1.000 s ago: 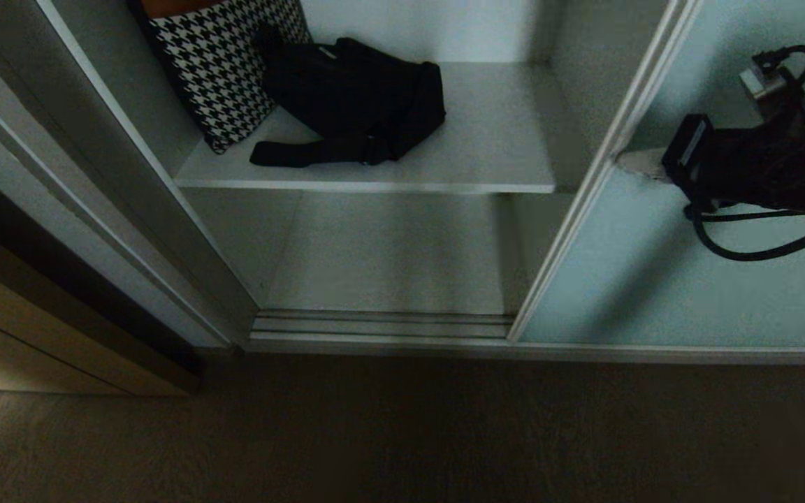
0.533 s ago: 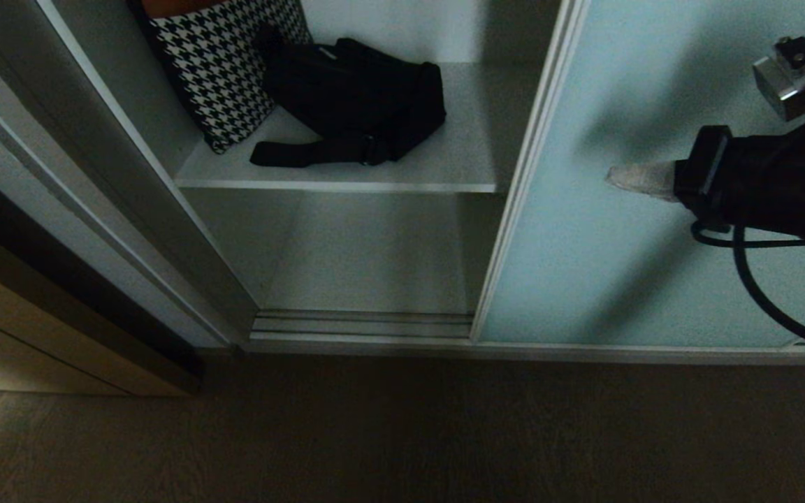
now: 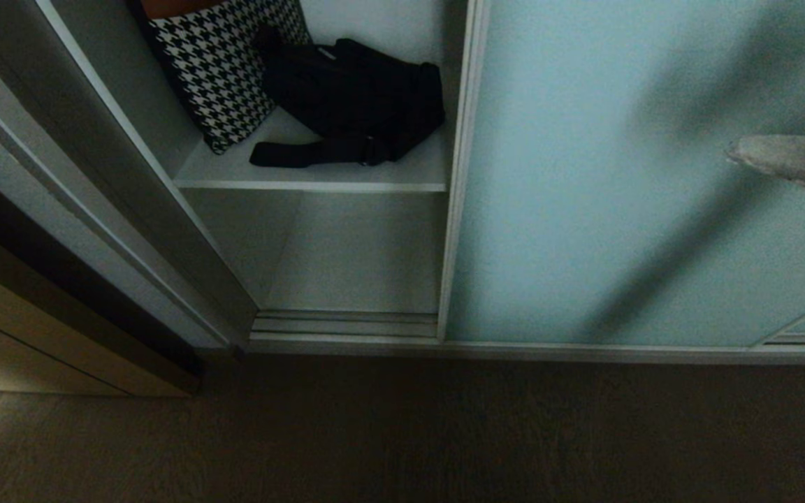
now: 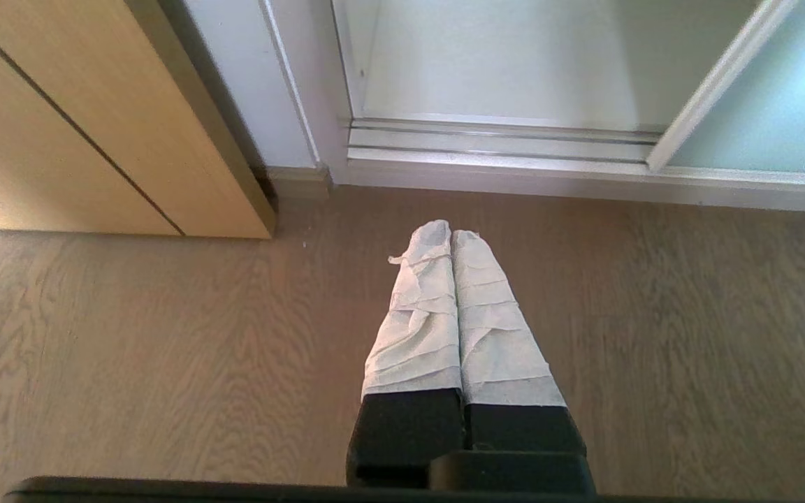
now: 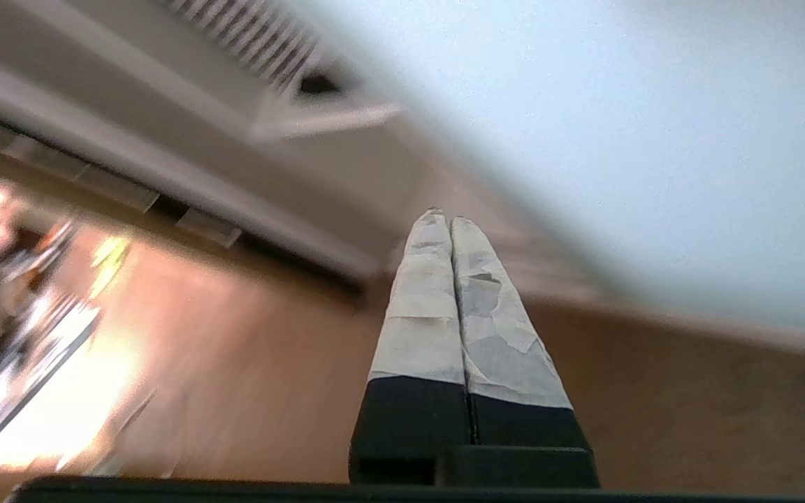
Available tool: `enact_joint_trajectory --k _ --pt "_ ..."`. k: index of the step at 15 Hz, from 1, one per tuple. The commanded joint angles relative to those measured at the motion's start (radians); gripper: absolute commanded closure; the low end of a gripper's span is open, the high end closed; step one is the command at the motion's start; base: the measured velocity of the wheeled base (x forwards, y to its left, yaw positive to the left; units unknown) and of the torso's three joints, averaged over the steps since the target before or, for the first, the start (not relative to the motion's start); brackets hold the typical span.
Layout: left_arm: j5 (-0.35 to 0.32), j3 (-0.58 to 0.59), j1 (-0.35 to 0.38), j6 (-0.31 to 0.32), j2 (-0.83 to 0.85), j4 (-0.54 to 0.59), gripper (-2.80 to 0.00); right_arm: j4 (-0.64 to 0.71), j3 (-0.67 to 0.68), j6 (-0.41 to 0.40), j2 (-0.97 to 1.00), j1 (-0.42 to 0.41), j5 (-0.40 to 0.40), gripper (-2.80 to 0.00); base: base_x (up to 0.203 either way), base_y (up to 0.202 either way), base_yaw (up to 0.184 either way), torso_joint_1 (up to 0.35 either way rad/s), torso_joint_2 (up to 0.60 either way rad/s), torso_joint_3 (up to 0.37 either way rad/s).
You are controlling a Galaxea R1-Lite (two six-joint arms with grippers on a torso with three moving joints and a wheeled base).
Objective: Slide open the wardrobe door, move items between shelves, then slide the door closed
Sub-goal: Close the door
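At nine o'clock in the head view, a light wooden cabinet (image 3: 39, 328) is seen beside the grey wardrobe frame (image 3: 116, 209). The left end effector (image 4: 451, 241) is seen only in its own wrist view, hanging above the wooden floor (image 4: 130, 335) with its tape-wrapped fingers (image 4: 416, 314) pressed together and nothing between them; the bottom track (image 4: 500, 136) of the wardrobe lies ahead of it.

Towards eleven o'clock, a houndstooth cushion (image 3: 224, 66) is propped against the inner side wall on the upper shelf (image 3: 305, 175). The black shoulder bag (image 3: 357, 91) lies on the same shelf, touching the cushion, with its strap (image 3: 312, 151) stretched along the board near the front edge. Below, at about the centre, the lower shelf (image 3: 353, 258) is seen bare.

From twelve o'clock across to three o'clock, the sliding wardrobe door (image 3: 619, 175) is seen covering part of the opening; its silver frame edge (image 3: 458, 175) stands just beside the bag's right end, so a wide gap is left uncovered.

At three o'clock, the right end effector (image 3: 734, 154) is seen at the picture's edge, in front of the frosted glass and pointing towards nine o'clock. In the right wrist view its wrapped fingers (image 5: 430, 307) are pressed together, gripping nothing. Whether the tip touches the glass cannot be told.
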Motion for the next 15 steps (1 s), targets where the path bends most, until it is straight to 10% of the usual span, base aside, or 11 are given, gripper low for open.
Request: enact_joint_trajectory --k 1,15 --pt "0.0 0.0 0.0 0.0 0.002 0.0 0.0 -0.003 0.01 0.002 -0.06 -0.12 0.002 0.0 0.0 0.0 0.0 0.0 0.0 0.0" --pt "0.0 0.0 0.0 0.0 0.001 0.0 0.0 -0.148 -0.086 -0.012 0.105 -0.921 0.015 0.0 0.0 0.0 0.0 0.0 0.0 0.0"
